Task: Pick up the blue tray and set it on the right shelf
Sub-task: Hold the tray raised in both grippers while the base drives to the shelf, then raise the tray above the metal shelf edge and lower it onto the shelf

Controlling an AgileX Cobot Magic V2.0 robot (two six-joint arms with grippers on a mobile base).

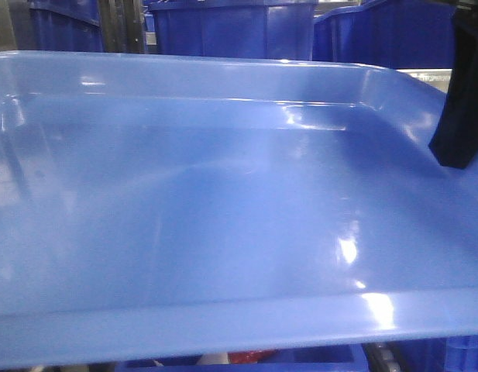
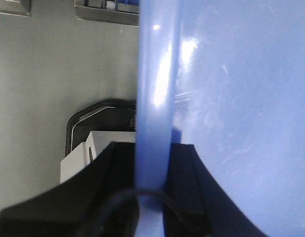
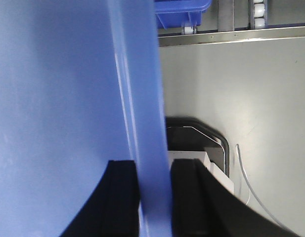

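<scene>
The blue tray fills the front view, held level between the two arms with its shallow floor stretching inward from both sets of fingers. Beyond the fingers, past the tray's far rim, stand dark blue bins. Outward of each grip lies pale grey floor. The left gripper is clamped on the tray's rolled rim, which runs straight up between its black fingers. The right gripper pinches the opposite rim the same way, one finger on the tray side and one outside. Ahead of the right fingers runs a metal rail.
</scene>
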